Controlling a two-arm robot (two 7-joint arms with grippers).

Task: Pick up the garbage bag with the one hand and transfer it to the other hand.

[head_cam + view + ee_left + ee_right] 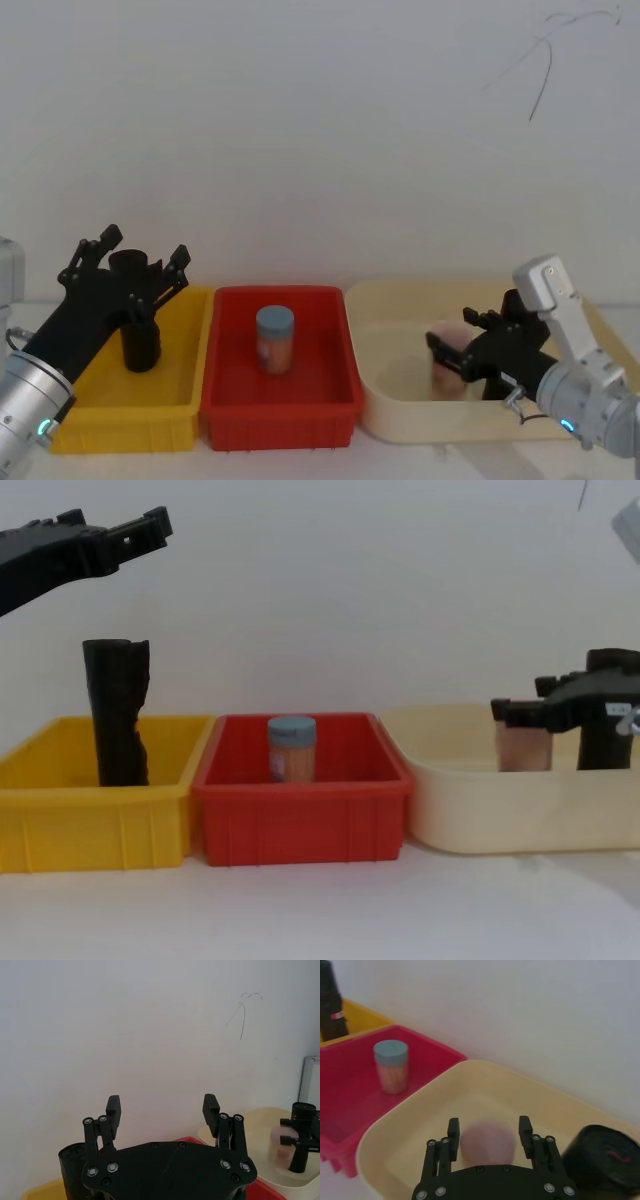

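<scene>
**Hovering left hand over the garbage bag in the yellow bin**

Three bins sit in a row on the white counter (320, 910), each just beside the next: yellow bin (120, 412) on the robot's left, red bin (280, 415) in the middle, cream tub (420, 418) on the right.

The garbage bag (117, 715), a black crinkly roll, stands upright in the yellow bin. Its base is on the bin floor and its top rises well above the rim. Nothing touches it.

The left hand (145, 243) hangs in the air above the roll, clear of its top. Its fingers (113, 1107) are spread wide with nothing between them. From the chest view it is plainly higher than the bag and reaches in from the left edge.

The right hand (489, 1125), with a small white label on it, is low inside the cream tub. A pale pink cup (487, 1144) stands upright there, right in the hand's gap. Cannot tell whether the hand grips it or only sits around it. A second black roll (600, 1157) is in the same tub, just beside that hand.

The red bin holds a jar with a blue lid (275, 340), upright and near the bin's middle.
</scene>
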